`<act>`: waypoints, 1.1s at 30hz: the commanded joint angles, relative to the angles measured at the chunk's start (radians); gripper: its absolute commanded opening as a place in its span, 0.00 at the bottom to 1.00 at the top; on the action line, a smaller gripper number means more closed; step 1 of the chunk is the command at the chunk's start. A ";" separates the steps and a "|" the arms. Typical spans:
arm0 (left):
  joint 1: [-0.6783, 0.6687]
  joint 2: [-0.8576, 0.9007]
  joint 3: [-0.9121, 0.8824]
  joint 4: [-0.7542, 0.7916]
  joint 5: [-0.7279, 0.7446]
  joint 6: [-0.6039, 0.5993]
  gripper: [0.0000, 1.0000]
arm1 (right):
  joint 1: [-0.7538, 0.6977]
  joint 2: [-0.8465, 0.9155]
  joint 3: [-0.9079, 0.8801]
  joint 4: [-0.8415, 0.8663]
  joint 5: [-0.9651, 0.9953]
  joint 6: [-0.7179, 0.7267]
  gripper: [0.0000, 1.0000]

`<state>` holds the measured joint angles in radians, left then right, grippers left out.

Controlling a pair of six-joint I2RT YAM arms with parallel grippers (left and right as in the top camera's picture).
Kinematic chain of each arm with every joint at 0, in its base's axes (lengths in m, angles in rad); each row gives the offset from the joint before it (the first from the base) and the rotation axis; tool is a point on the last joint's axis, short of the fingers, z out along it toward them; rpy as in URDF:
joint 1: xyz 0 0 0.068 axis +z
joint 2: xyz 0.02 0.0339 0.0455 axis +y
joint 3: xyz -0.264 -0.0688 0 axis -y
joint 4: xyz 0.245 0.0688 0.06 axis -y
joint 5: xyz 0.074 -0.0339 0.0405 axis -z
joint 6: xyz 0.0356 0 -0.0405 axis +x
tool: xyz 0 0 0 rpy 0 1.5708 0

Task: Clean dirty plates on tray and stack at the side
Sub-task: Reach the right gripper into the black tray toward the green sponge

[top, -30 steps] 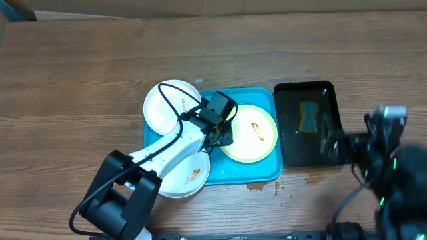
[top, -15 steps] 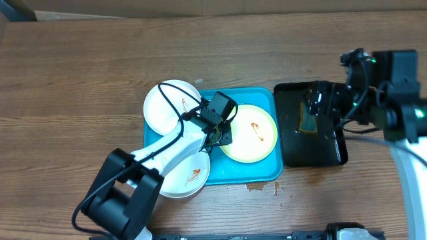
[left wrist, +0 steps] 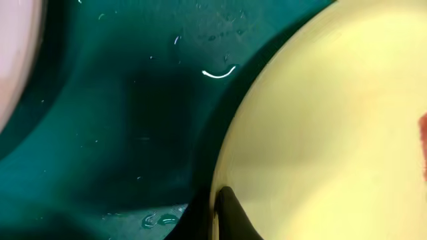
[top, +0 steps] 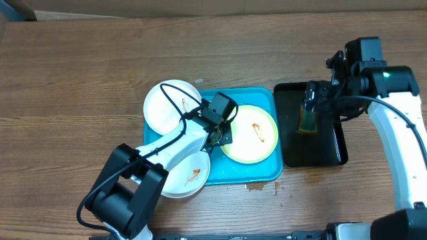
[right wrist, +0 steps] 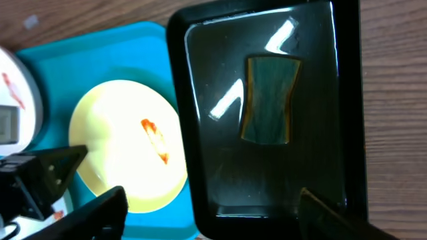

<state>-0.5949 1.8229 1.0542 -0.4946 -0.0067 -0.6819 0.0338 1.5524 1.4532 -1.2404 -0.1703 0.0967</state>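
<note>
tray (top: 263,172) of turquoise plastic sits mid table (top: 80,67). yellow-green plate (top: 250,133) lies toward its 3 o'clock, one white plate (top: 167,107) overhangs at 10 o'clock, second white plate (top: 190,177) at 7 o'clock. left claw (top: 217,135) is pinched narrow on the yellow-green plate's 9 o'clock rim. right claw (right wrist: 212,199) hangs wide above sponge (right wrist: 270,100) in black tray (top: 333,150), at 3 o'clock.

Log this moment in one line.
left gripper: shut on yellow-green plate rim, on turquoise tray | right gripper: open over sponge in black tray | white plates: both smeared
</note>
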 commanded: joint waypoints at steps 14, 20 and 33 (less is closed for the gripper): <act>0.045 0.016 -0.005 -0.006 0.068 0.009 0.05 | 0.006 0.014 -0.318 0.342 0.180 0.126 0.68; 0.045 0.016 -0.005 -0.010 0.067 0.010 0.06 | 0.006 0.014 -0.527 0.598 0.203 0.144 0.68; 0.045 0.016 -0.005 -0.016 0.067 0.010 0.10 | 0.006 0.014 -0.723 0.872 0.192 0.166 0.35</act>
<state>-0.5556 1.8229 1.0542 -0.5022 0.0708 -0.6807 0.0360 1.5661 0.7391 -0.3737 0.0051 0.2577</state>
